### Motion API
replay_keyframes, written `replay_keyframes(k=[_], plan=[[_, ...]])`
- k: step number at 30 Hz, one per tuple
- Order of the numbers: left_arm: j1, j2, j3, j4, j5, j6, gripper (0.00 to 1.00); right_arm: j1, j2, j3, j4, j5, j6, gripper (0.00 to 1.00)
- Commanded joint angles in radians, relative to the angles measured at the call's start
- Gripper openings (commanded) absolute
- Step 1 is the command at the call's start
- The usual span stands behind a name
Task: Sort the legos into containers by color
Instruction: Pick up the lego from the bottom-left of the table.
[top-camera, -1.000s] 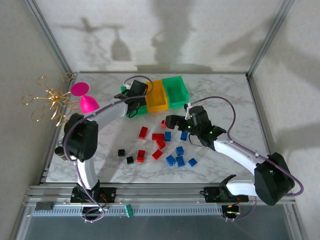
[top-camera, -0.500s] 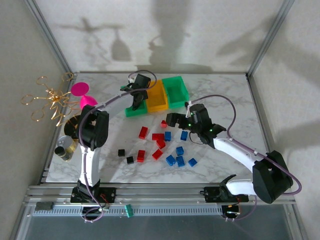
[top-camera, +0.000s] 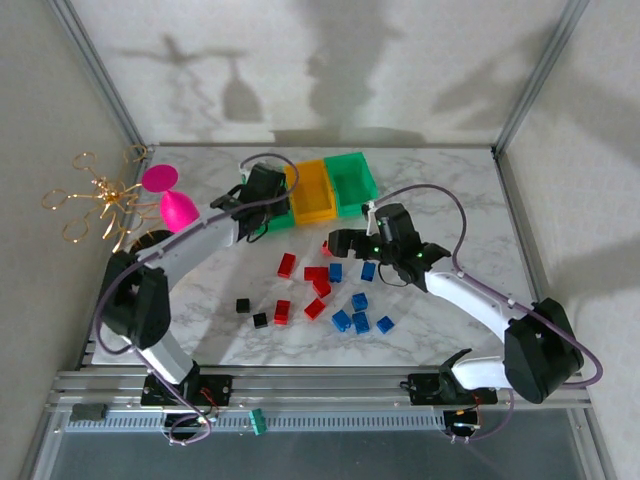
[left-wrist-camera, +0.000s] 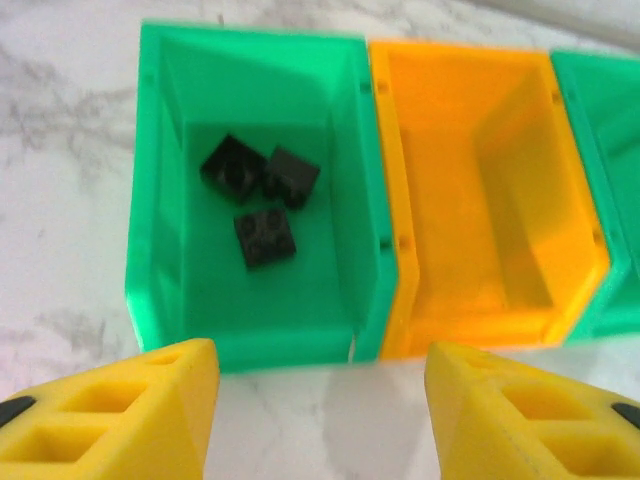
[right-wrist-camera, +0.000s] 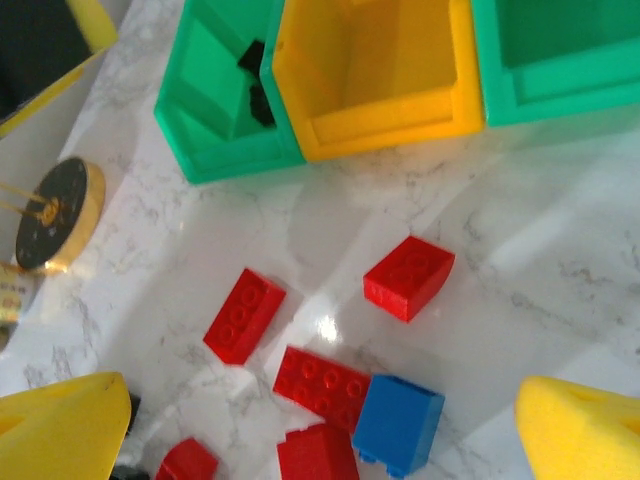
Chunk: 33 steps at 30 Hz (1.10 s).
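Observation:
Three joined bins stand at the back: a left green bin (left-wrist-camera: 160, 200) holding three black bricks (left-wrist-camera: 265, 237), an orange-yellow bin (left-wrist-camera: 480, 180) with nothing showing in it, and a right green bin (top-camera: 352, 180). My left gripper (left-wrist-camera: 318, 410) is open and holds nothing, hovering just in front of the left green bin (top-camera: 283, 218). My right gripper (right-wrist-camera: 320, 430) is open over loose bricks, with a red brick (right-wrist-camera: 408, 277), a flat red brick (right-wrist-camera: 322, 381) and a blue brick (right-wrist-camera: 397, 423) below it. Several red (top-camera: 287, 264), several blue (top-camera: 361, 322) and two black bricks (top-camera: 243, 305) lie mid-table.
A pink goblet toy (top-camera: 170, 195) and a gold wire ornament (top-camera: 100, 200) stand at the left edge. A round black-and-gold disc (right-wrist-camera: 58, 215) lies left of the bins. Metal frame posts bound the table.
The left arm's elbow swung down and left, and its gripper drew back from over the left green bin toward its near-left side. The right gripper barely shifted.

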<state>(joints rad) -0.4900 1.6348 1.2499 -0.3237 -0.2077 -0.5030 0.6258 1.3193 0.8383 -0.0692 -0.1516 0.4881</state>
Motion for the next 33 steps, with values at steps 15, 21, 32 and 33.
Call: replay_keyframes(k=[15,21,32,33], plan=[[-0.039,-0.493,-0.513,-0.192,0.012,-0.198,0.63,0.23,0.03,-0.092,0.06,0.037,0.103,0.99],[-0.039,-0.55,-0.634,-0.19,0.032,-0.249,0.65,0.276,0.069,-0.09,0.089,0.048,0.129,0.99],[-0.057,-0.522,-0.716,-0.162,0.099,-0.3,0.64,0.289,0.09,-0.079,0.093,0.066,0.116,0.99],[-0.067,-0.512,-0.718,-0.16,0.104,-0.307,0.64,0.29,0.094,-0.079,0.095,0.066,0.116,0.99]])
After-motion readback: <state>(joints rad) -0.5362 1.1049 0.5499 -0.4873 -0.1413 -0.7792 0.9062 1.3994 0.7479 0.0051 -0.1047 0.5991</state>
